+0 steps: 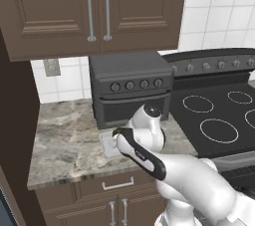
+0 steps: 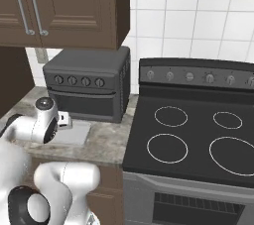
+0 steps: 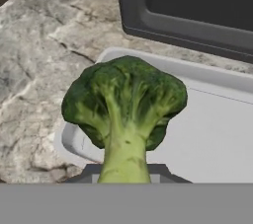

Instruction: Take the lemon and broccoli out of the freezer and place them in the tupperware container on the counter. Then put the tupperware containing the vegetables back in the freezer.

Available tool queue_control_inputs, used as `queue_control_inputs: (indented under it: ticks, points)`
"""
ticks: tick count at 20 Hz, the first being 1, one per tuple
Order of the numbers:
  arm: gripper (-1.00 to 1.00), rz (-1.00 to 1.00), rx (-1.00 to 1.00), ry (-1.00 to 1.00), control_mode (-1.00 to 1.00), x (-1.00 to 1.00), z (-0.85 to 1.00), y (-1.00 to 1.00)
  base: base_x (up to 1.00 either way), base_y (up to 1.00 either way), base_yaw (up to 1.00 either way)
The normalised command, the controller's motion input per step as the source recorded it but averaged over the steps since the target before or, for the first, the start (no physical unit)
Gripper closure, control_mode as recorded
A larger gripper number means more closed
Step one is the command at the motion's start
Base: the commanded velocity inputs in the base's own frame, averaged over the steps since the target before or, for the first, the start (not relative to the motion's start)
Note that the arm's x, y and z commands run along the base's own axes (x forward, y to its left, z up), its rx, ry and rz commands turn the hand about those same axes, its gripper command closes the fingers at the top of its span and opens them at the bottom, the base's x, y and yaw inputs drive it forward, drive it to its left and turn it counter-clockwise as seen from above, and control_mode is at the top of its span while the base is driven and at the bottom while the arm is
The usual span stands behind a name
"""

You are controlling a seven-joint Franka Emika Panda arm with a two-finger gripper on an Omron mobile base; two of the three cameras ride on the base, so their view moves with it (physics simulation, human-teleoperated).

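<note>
lumpy broccoli [image 3: 123,104], shallow translucent tupperware container [image 3: 217,134]

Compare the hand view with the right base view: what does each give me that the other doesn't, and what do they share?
Hand view alone: the broccoli, its pale stem running down between the gripper fingers, floret hanging over the left rim of the tupperware container, whose visible floor is bare.

Right base view alone: the stove with four burner rings, the wall cabinets, the white tiles, and the arm's wrist over the container.

Both: the tupperware container on the marbled counter, directly in front of the dark toaster oven.
</note>
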Motion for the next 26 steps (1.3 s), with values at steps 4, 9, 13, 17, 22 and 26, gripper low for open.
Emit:
queue_control_inputs:
  ticks: [4,9,13,17,22,26]
  points:
    - [1.00,0.00,0.00,0.09,-1.00,0.45,-0.26,0.20,0.00,0.00,0.00]
    - [1.00,0.00,-0.01,0.10,-1.00,0.33,-0.31,0.21,0.00,0.00,0.00]
    - [1.00,0.00,-0.03,0.05,-1.00,0.21,-0.22,0.25,0.00,0.00,0.00]
    - [-1.00,0.00,-0.04,0.02,-1.00,0.03,-0.19,0.28,0.00,0.00,0.00]
    - [-1.00,0.00,-0.02,0.00,-1.00,0.00,-0.14,0.06,0.00,0.00,0.00]
    - [-1.00,0.00,-0.01,0.00,-1.00,0.00,0.00,-0.11,0.00,0.00,0.00]
